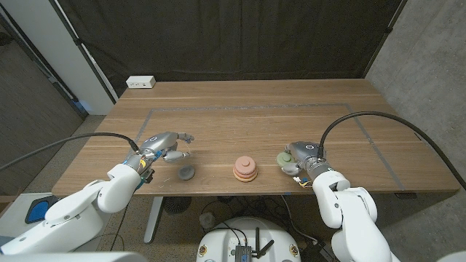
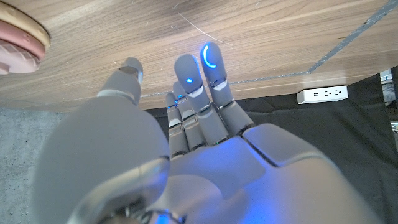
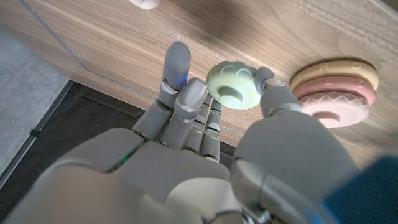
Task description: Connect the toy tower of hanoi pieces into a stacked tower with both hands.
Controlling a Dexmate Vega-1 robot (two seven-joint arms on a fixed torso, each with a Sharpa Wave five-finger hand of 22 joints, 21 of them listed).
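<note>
The tower (image 1: 245,169), pink and tan rings stacked, sits near the front edge of the wooden surface (image 1: 247,109). Just to its right, the right robot hand (image 1: 297,159) pinches a pale green ring (image 3: 231,86). The left robot hand (image 1: 164,148) hovers open beside a grey ring (image 1: 187,172).

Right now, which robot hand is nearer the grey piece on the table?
Left. The left robot hand hovers just behind and beside the grey piece. The right robot hand, holding the pale green disc, sits beyond the pink stack.
</note>
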